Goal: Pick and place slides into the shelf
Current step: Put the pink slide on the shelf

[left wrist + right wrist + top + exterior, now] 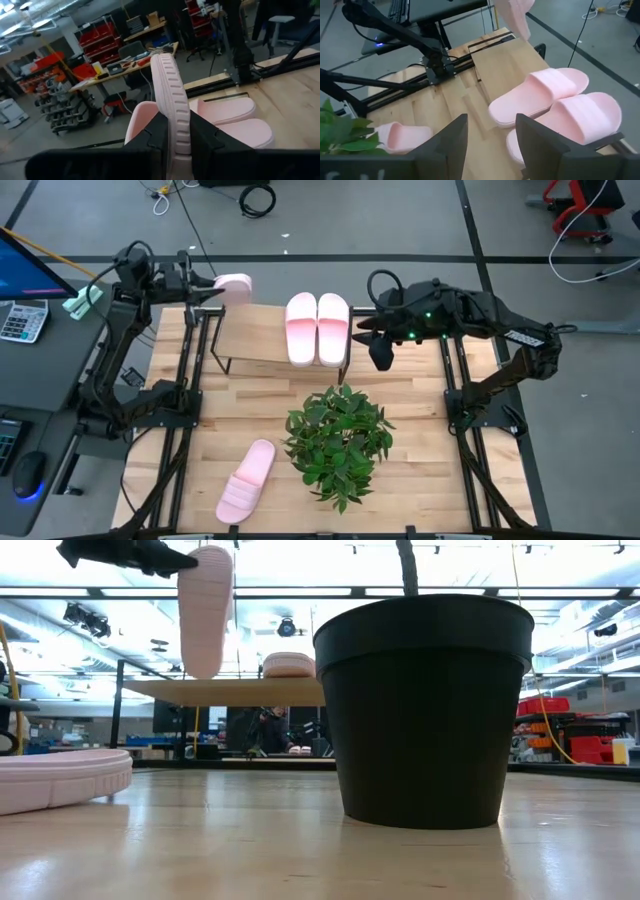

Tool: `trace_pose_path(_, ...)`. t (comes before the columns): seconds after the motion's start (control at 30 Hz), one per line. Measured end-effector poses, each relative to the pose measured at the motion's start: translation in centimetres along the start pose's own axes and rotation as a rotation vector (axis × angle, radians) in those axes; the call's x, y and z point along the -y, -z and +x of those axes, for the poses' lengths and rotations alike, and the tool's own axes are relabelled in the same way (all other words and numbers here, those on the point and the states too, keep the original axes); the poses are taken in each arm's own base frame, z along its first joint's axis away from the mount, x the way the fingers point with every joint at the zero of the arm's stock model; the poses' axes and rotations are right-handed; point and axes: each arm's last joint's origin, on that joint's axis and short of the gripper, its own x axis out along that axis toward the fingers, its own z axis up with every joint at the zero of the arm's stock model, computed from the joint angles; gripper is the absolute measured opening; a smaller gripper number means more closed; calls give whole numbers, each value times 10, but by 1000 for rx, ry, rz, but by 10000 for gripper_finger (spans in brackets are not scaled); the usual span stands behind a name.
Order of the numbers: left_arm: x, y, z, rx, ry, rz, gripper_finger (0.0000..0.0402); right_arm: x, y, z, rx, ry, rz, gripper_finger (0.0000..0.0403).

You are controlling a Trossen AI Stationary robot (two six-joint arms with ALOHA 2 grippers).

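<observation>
Gripped in the left tool (172,137) is a slide (172,95), pinched on edge between nearly closed fingers, its ribbed sole facing the wrist camera. It is held aloft over the far left end of the shelf (262,338), not yet set down. Two more slides (318,327) lie side by side on the shelf's right end, and a fourth (247,480) rests on the counter (430,470) near the front left, beside a potted plant (340,440).

Over the shelf's right end the right tool (490,142) is seen with fingers apart, holding nothing.

Foam of this kind is judged light, soft and springy, so a firm pinch across the sole edge or strap should serve; a loose hold may let it swing.

From the low view the held slide is shown hanging heel-down above the shelf board, a height the high view cannot give. The high and right wrist views show the free shelf space
</observation>
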Motion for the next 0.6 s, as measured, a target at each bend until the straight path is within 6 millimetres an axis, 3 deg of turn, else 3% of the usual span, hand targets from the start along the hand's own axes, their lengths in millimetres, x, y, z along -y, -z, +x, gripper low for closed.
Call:
trace_pose_path(0.4, 4, 21, 2, 30, 0, -73, 52, -13, 5, 0, 19, 32, 32, 166)
trace_pose_path(0.6, 4, 22, -1, 25, -13, -49, 52, -20, 9, 8, 4, 36, 24, 155)
